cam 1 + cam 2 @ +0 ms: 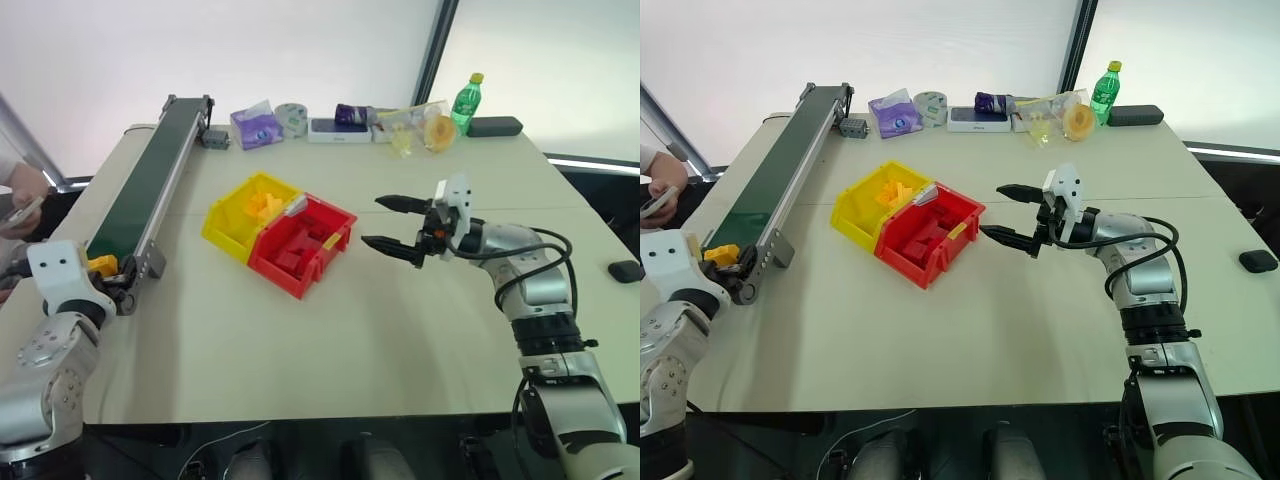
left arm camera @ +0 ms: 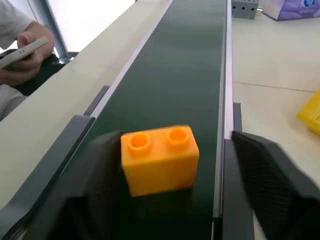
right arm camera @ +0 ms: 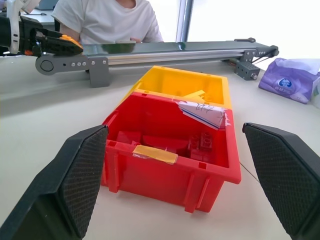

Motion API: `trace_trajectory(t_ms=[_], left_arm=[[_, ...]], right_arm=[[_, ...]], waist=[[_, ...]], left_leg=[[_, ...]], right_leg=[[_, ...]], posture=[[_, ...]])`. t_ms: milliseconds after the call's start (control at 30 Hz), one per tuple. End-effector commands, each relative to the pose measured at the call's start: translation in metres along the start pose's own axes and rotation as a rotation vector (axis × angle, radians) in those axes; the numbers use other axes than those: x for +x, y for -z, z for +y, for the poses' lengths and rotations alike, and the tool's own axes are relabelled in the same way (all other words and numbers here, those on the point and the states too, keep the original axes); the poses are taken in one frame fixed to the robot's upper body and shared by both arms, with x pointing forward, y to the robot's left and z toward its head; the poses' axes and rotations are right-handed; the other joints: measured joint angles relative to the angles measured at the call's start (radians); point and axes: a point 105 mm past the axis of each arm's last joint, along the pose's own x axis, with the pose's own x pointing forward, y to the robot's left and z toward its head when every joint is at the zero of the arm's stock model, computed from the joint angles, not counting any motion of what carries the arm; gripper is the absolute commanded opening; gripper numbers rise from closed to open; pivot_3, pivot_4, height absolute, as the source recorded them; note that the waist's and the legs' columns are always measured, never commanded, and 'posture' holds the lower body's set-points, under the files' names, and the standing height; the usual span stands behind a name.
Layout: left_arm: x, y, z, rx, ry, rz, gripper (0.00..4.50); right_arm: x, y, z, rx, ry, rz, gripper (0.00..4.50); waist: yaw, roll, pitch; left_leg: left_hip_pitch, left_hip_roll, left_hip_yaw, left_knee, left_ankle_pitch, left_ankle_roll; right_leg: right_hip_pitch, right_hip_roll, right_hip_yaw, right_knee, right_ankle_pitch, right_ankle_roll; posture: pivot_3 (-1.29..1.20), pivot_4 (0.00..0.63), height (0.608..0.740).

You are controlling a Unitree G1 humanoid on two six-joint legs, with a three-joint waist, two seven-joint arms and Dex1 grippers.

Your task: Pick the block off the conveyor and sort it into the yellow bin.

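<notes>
The yellow-orange block [image 2: 159,161] sits at the near end of the dark-green conveyor [image 1: 150,180], studs up. My left gripper [image 2: 172,136] is level with the belt, one finger on each side of the block. One finger is close against it and a gap shows at the other. The block [image 1: 103,264] also shows just ahead of my left wrist. The yellow bin [image 1: 225,222] stands mid-table with yellow pieces inside, joined to a red bin [image 1: 300,270]. My right gripper [image 1: 372,221] hovers open and empty just right of the red bin, pointing at it.
A person [image 1: 20,195] holding a phone sits beyond the conveyor's left side. Along the table's far edge lie a purple tissue pack [image 1: 256,128], a tape roll [image 1: 291,118], a green bottle [image 1: 465,102] and small packets. A black object [image 1: 624,270] rests at the right edge.
</notes>
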Motion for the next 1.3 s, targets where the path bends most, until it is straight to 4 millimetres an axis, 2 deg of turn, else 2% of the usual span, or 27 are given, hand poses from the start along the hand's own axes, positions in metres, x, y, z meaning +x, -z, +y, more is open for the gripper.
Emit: trace_trajectory(t_ms=[33,67,167,233,333,400,500,600,700,867,967,1033,1067,1167,1200,1300], left_arm=[[-0.005,-0.017,0.001,0.004,-0.002,-0.062,1.68],[-0.005,-0.023,0.001,-0.002,-0.001,-0.086,1.26],[-0.004,-0.045,-0.009,-0.018,0.037,-0.173,1.3],[-0.002,-0.061,-0.025,-0.02,0.101,-0.234,1.3],[0.003,-0.07,-0.054,0.006,0.225,-0.25,1.3],[0.008,-0.07,-0.081,0.024,0.333,-0.247,1.3],[0.028,-0.065,-0.118,0.052,0.403,-0.2,1.3],[0.044,-0.064,-0.138,0.057,0.401,-0.175,1.3],[0.065,-0.056,-0.17,0.087,0.454,-0.141,1.3],[0.08,-0.052,-0.196,0.087,0.509,-0.146,1.3],[0.085,-0.051,-0.201,0.092,0.522,-0.159,1.3],[0.089,-0.051,-0.2,0.08,0.513,-0.159,2.34],[0.09,-0.053,-0.199,0.087,0.504,-0.172,2.62],[0.088,-0.059,-0.201,0.066,0.511,-0.2,4.15],[0.087,-0.062,-0.201,0.051,0.522,-0.211,4.44],[0.082,-0.07,-0.197,0.032,0.526,-0.239,4.44]], right_arm=[[-0.004,-0.015,-0.002,-0.048,0.009,-0.034,4.5],[-0.004,-0.015,-0.003,-0.049,0.01,-0.034,4.5],[-0.004,-0.015,-0.004,-0.049,0.011,-0.033,4.5],[-0.003,-0.015,-0.004,-0.047,0.01,-0.033,4.5],[-0.003,-0.014,-0.005,-0.046,0.011,-0.035,4.5],[-0.003,-0.013,-0.006,-0.045,0.012,-0.035,4.5],[-0.002,-0.012,-0.006,-0.048,0.012,-0.033,4.5],[-0.002,-0.013,-0.006,-0.053,0.011,-0.033,4.5],[-0.001,-0.018,-0.004,-0.06,0.012,-0.037,4.5],[-0.002,-0.022,0.0,-0.064,0.02,-0.033,4.5],[-0.003,-0.022,0.0,-0.062,0.029,-0.029,4.5],[-0.003,-0.022,0.001,-0.06,0.034,-0.027,4.5],[-0.003,-0.022,0.001,-0.06,0.036,-0.027,4.5],[-0.003,-0.023,0.0,-0.059,0.039,-0.026,4.5],[-0.003,-0.023,0.0,-0.059,0.038,-0.026,4.5],[-0.002,-0.023,0.0,-0.056,0.035,-0.028,4.5]], waist=[[0.0,0.0,0.0],[0.0,0.0,0.0],[0.002,0.0,0.0],[0.005,0.0,0.0],[0.007,0.0,0.0],[0.01,0.0,0.0],[0.023,0.0,0.0],[0.025,0.0,0.0],[0.026,0.0,0.0],[0.021,0.0,0.0],[0.021,0.0,0.0],[0.022,0.0,0.0],[0.023,0.0,0.0],[0.024,0.0,0.0],[0.025,0.0,0.0],[0.025,0.0,0.0]], left_leg=[[0.0,0.0,0.0,0.0,0.0,0.0],[0.0,0.0,0.0,0.0,0.0,0.0],[0.0,0.0,0.0,0.0,0.0,0.0],[0.0,0.0,0.0,0.0,0.0,0.0],[0.0,0.0,0.0,0.001,0.0,0.0],[0.0,-0.001,0.0,0.001,0.0,0.0],[0.0,-0.001,0.0,0.001,0.0,0.0],[0.0,-0.003,0.0,0.002,0.0,0.0],[0.0,-0.003,0.0,0.002,0.0,0.0],[0.0,-0.003,0.001,0.001,0.0,0.0],[0.0,-0.003,0.001,0.001,0.0,0.0],[0.0,-0.003,0.002,0.001,0.0,0.0],[0.0,-0.003,0.002,0.001,0.0,0.0],[0.0,-0.003,0.002,0.001,0.0,0.0],[0.0,-0.003,0.002,0.001,0.0,0.0],[0.0,-0.003,0.002,0.001,0.0,0.0]], right_leg=[[0.0,0.0,0.0,0.0,0.0,0.0],[0.0,0.0,0.0,0.0,0.0,0.0],[0.0,0.0,0.0,0.0,0.0,0.0],[0.0,0.0,0.0,0.0,0.0,0.0],[0.001,0.0,0.0,0.0,0.0,0.0],[0.001,0.0,0.0,0.0,0.0,0.0],[0.001,0.001,0.0,0.0,0.0,0.0],[0.001,0.002,0.0,0.0,0.0,0.0],[0.001,0.002,0.0,0.0,0.0,0.0],[0.0,0.002,0.0,0.0,0.0,0.0],[-0.001,0.002,0.0,0.0,0.0,0.0],[-0.001,0.002,0.0,0.0,0.0,0.0],[-0.001,0.002,0.0,0.0,0.0,0.0],[-0.001,0.002,0.0,0.0,0.0,0.001],[-0.001,0.002,0.0,0.0,0.0,0.001],[-0.001,0.002,0.0,0.0,0.0,0.001]], posture=[[0.0,0.15,0.74],[0.0,0.15,0.74],[0.0,0.15,0.74],[0.0,0.15,0.74],[0.0,0.15,0.74],[0.0,0.15,0.74],[0.0,0.15,0.74],[0.0,0.15,0.74],[0.0,0.15,0.74],[0.0,0.15,0.74],[0.0,0.15,0.74],[0.0,0.15,0.74],[0.0,0.15,0.74],[0.0,0.15,0.74],[0.0,0.15,0.74],[0.0,0.15,0.74]])
